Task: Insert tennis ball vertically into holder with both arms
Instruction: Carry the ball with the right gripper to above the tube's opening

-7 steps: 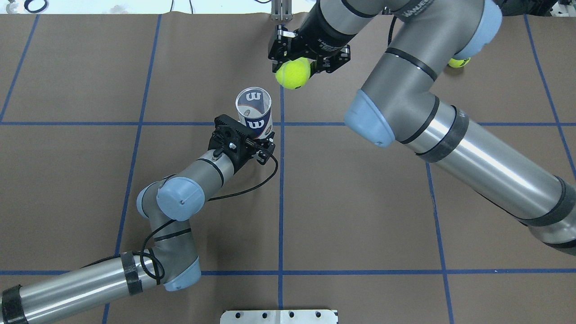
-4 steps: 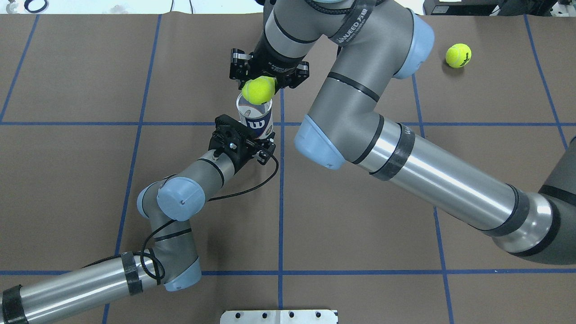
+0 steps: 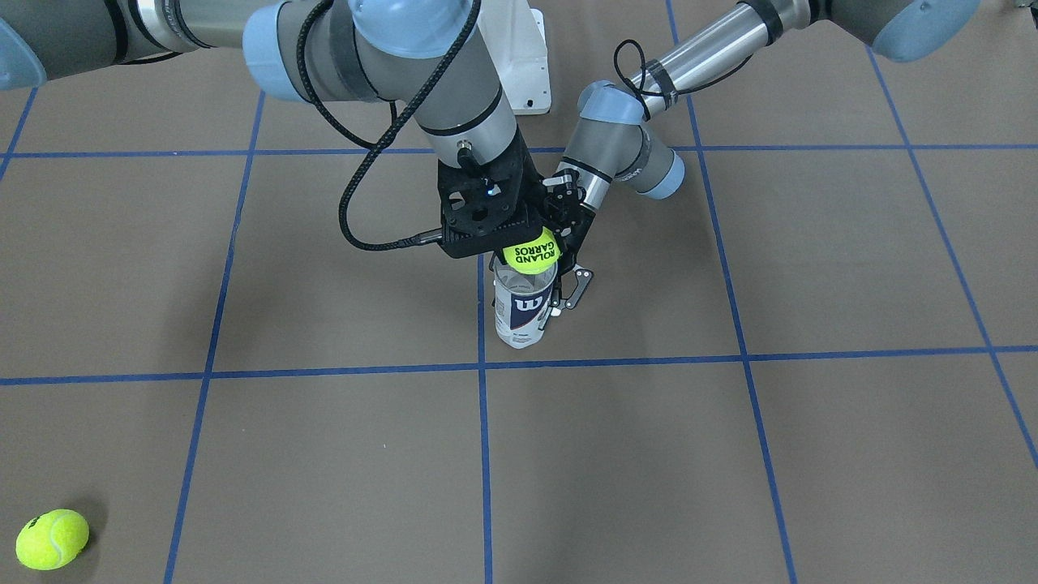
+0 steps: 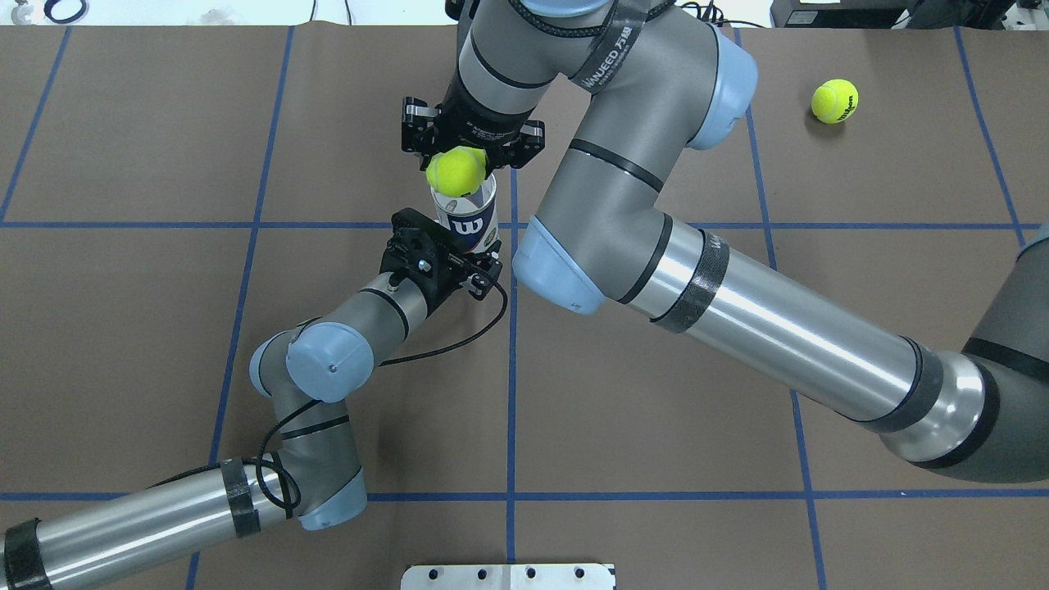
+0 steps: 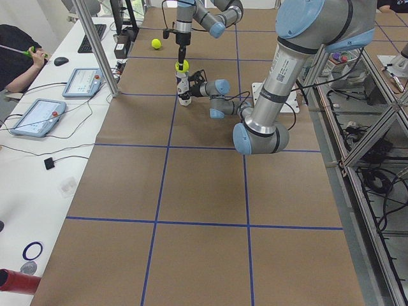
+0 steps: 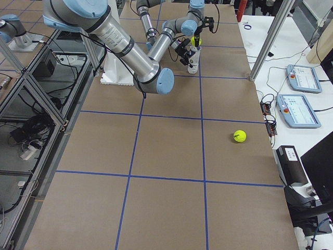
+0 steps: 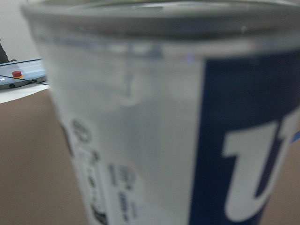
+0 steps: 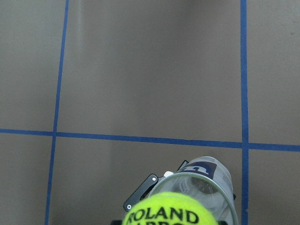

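Ball (image 4: 456, 170) shifted above holder (image 4: 473, 227), opening partly hidden

Right arm (image 4: 778, 328): extended across the table from my right, forearm angled in, wrist turned straight down. Right fingers (image 4: 492, 158): pointing down, clamped on either side of a tennis ball (image 4: 456, 170). Left arm (image 4: 131, 524): low, elbow folded, wrist level. Left fingers (image 3: 572, 290): horizontal, closed from the side on the holder (image 4: 469, 228), directly below my right fingers.

Upright clear holder (image 4: 469, 225), yellow ball (image 4: 456, 170) above mouth.
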You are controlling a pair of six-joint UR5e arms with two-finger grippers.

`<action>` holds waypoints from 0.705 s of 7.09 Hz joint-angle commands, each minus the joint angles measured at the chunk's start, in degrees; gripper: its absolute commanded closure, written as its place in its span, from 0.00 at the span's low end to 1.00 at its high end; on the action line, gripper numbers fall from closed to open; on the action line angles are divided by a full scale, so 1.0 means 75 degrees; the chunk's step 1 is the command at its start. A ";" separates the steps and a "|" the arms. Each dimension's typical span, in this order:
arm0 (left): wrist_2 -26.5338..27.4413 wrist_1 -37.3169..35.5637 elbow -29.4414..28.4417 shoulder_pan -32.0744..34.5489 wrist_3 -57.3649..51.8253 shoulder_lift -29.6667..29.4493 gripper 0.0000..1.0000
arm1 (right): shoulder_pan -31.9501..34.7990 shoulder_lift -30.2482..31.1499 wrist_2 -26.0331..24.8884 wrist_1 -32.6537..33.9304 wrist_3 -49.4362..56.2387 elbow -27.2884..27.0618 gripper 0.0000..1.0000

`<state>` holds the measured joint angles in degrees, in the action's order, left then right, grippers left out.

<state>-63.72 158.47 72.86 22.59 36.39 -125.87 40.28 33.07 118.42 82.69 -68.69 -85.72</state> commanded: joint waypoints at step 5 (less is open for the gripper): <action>-0.0011 0.0000 0.0012 0.0000 0.0000 -0.0045 0.24 | -0.0004 -0.0003 -0.0005 -0.0009 -0.0005 -0.0032 0.02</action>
<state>-63.78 158.47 72.92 22.59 36.39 -126.14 40.25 33.04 118.39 82.62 -68.73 -85.91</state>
